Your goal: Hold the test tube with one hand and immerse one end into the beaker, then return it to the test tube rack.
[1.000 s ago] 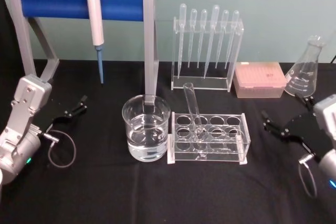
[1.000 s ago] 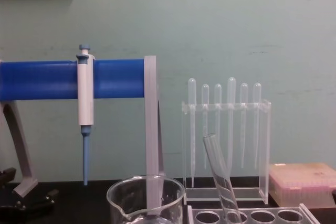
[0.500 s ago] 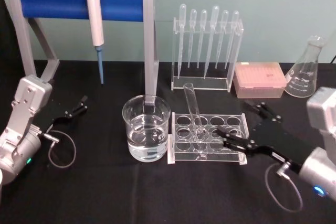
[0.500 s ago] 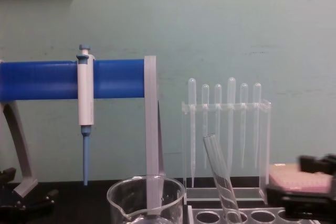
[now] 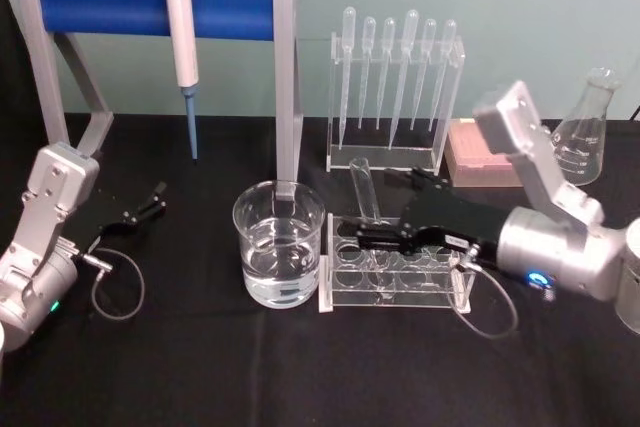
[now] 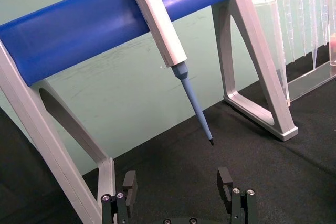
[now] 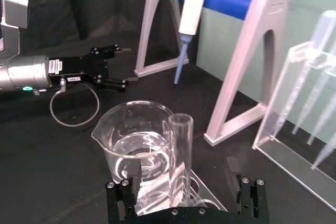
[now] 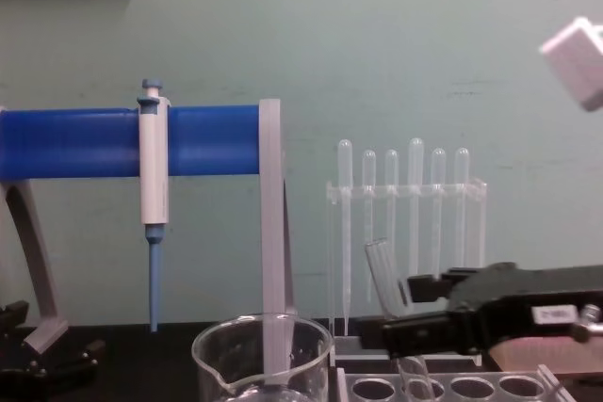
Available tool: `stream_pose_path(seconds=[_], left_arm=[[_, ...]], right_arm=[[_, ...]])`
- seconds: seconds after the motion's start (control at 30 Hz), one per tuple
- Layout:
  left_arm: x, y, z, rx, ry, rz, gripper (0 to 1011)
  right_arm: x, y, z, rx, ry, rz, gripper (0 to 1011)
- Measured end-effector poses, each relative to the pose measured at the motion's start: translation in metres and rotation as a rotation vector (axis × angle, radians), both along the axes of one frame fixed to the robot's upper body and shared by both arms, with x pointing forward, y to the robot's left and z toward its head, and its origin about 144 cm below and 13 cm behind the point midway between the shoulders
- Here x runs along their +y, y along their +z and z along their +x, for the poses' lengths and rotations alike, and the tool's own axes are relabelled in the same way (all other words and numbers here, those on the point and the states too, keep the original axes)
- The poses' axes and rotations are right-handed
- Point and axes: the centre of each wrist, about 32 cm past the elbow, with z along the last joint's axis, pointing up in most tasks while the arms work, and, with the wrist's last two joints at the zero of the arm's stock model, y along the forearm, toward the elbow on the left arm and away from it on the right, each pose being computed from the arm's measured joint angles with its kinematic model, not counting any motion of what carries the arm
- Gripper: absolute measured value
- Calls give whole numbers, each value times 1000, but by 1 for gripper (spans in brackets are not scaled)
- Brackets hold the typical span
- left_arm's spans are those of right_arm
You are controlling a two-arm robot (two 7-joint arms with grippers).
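Observation:
The test tube (image 5: 361, 187) is a clear glass cylinder leaning in the clear rack (image 5: 444, 284), just right of the beaker (image 5: 279, 256), which holds water. My right gripper (image 5: 366, 210) has reached in from the right and is open. One finger is on each side of the tube, well apart from the glass. The right wrist view shows the tube (image 7: 180, 153) between the spread fingers of that gripper (image 7: 182, 176), with the beaker (image 7: 137, 148) just behind. In the chest view the right gripper (image 8: 400, 313) is level with the tube (image 8: 381, 268). My left gripper (image 5: 143, 208) is parked open at the left.
A blue-barred stand (image 5: 150, 0) holding a white-and-blue pipettor (image 5: 182, 42) rises behind the beaker. A clear rack of plastic pipettes (image 5: 397, 97), a pink tip box (image 5: 478, 152) and a conical flask (image 5: 583, 132) line the back right. The table is covered in black cloth.
My right arm has swung in from the right edge to the rack, and its open fingers now straddle the tube. The tube, beaker and left arm have not moved.

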Motion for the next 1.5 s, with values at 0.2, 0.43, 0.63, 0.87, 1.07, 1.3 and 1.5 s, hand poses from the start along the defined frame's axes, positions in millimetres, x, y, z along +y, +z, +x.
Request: stream_pose_path(seconds=[0.2, 0.43, 0.63, 0.87, 1.07, 1.3, 1.5], left_arm=[[0, 0, 0, 0, 0, 0, 1000], [0, 0, 0, 0, 0, 0, 1000], [0, 0, 0, 0, 0, 0, 1000], [0, 0, 0, 0, 0, 0, 1000], [0, 0, 0, 0, 0, 0, 1000], [0, 0, 0, 0, 0, 0, 1000], [0, 0, 0, 0, 0, 0, 1000]], right_arm=[[10, 8, 11, 10, 31, -26, 980], [14, 12, 14, 10, 35, -51, 817], [16, 12, 13, 9, 35, -56, 651], [17, 10, 12, 10, 35, -55, 426], [16, 9, 8, 3, 27, -44, 234], [15, 9, 3, -11, 14, -26, 226], [12, 11, -9, -60, -8, 1, 226]])
